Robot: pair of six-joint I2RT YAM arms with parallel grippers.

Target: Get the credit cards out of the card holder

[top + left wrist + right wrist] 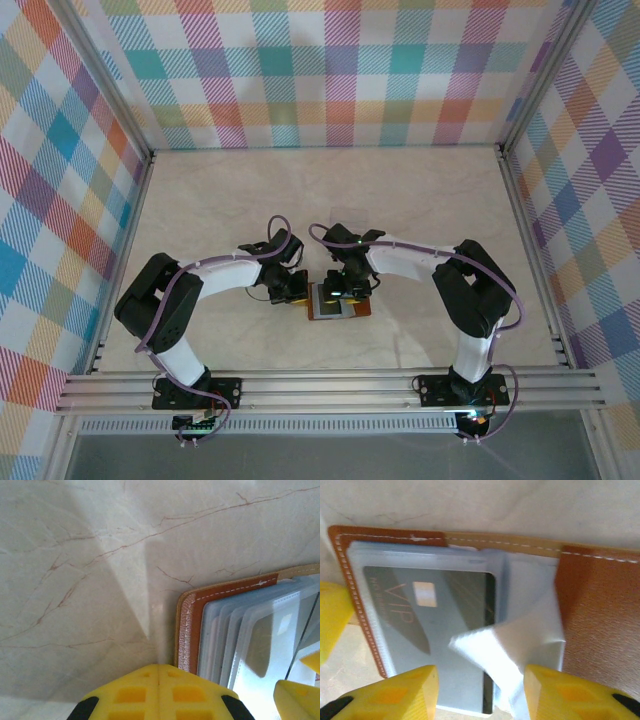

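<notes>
Top view: the open reddish-brown leather card holder (335, 308) lies mid-tabletop (300, 200).
Left wrist: left gripper (159, 669) is pressed together, with the holder at its 3 o'clock.
Right wrist: right gripper (481, 682) is spread and pinching nothing. The dark grey credit card (420, 610) lies left of centre, long axis 12-to-6.

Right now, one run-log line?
reddish-brown leather card holder: open | dark grey VIP credit card: sleeved inside | left gripper: shut, beside holder | right gripper: open, over holder

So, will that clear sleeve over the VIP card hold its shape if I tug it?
Probably floppy: the clear sleeve is already buckled into a peak over the VIP card. Its glossy sheen suggests it may slip. The card lies flat, likely stiff.
</notes>
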